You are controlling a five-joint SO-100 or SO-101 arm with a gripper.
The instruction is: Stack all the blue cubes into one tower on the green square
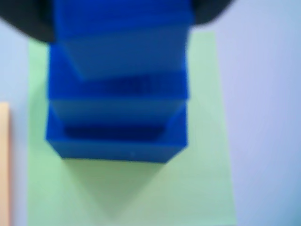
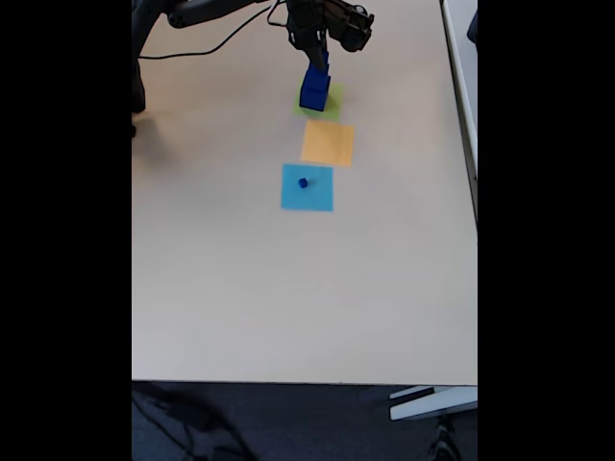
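Fixed view, left to right: a tiny blue cube (image 2: 303,182) sits on the light-blue square (image 2: 307,187). At its 12 o'clock lies the orange square (image 2: 328,143), then the green square (image 2: 332,100) carrying the tower (image 2: 314,88). The pincer (image 2: 315,50) sits over the tower top; it is closed on the top blue block.

open table (image 2: 240,288) all round; only the tower (image 2: 314,84) obstructs
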